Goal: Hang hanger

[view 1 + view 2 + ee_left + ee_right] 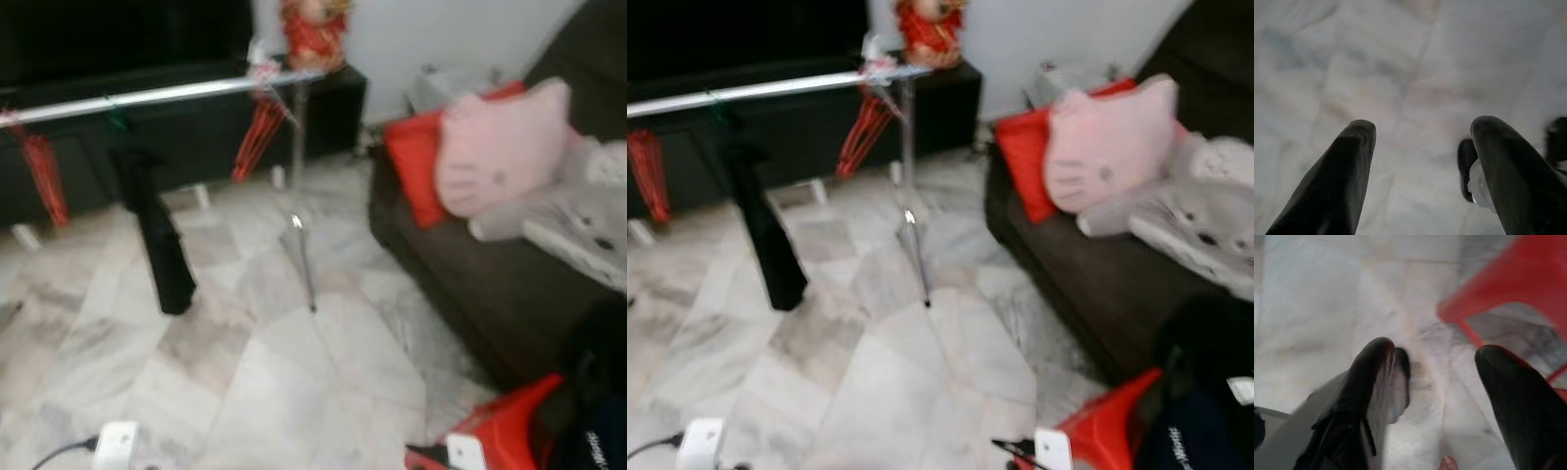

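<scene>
Ahead, marble floor (294, 372) open between rail (147, 96), sofa (470, 264)

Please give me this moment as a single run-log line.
phase: approaching rack | clothes rail: ahead, red hangers hanging | left gripper: open, empty, over floor | right gripper: open, empty | red object: lower right

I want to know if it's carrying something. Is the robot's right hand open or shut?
Open. In the right wrist view the right gripper has its two black fingers spread wide, with bare marble floor between them and nothing held.
</scene>
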`<state>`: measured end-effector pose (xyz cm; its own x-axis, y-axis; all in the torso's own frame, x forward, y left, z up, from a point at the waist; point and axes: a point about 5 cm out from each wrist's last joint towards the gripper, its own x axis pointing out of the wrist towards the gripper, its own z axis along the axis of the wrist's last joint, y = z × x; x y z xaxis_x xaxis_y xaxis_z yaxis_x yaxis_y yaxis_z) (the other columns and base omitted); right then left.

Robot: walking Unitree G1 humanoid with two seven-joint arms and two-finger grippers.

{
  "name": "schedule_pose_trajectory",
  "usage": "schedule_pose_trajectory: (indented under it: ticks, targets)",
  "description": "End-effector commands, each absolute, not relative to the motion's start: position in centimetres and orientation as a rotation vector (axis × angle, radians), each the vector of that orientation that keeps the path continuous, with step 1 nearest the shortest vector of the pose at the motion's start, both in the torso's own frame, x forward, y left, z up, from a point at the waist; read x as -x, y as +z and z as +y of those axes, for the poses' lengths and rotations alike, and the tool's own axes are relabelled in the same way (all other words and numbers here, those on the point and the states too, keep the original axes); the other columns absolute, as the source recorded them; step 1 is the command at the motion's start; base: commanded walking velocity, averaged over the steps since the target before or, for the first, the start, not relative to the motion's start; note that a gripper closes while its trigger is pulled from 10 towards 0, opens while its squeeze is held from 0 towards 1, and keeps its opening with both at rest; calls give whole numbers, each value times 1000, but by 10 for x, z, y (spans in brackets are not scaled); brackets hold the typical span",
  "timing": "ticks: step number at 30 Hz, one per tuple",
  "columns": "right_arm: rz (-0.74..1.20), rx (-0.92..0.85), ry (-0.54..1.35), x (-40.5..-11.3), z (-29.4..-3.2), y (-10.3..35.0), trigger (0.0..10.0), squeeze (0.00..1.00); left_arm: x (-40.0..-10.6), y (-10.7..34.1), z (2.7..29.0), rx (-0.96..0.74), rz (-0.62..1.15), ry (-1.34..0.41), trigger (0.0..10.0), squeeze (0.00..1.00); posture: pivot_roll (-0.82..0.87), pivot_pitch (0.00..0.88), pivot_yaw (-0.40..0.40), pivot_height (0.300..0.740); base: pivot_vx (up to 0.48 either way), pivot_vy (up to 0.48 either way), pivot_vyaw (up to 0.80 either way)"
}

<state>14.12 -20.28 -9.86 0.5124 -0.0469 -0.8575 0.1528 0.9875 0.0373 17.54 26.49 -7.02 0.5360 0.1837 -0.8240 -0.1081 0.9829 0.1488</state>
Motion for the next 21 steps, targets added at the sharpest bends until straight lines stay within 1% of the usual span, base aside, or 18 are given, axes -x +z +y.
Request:
schedule_pose_trajectory:
  ticks: [1,11,21]
  targets:
    - [1048,-125,-111,-135,-194,-102,10000,0,-167,-71,274,-111,1017,183,10000,0,-65,53,-1,740,0,0,-738]
    - [1051,-127,-100,-136,-185,-103,10000,0,-167,-71,273,-109,1014,180,10000,0,-64,57,-2,740,0,0,-734]
    - [1052,-124,-105,-135,-188,-103,10000,0,-167,-72,272,-107,1011,178,10000,0,-66,56,-2,740,0,0,-733]
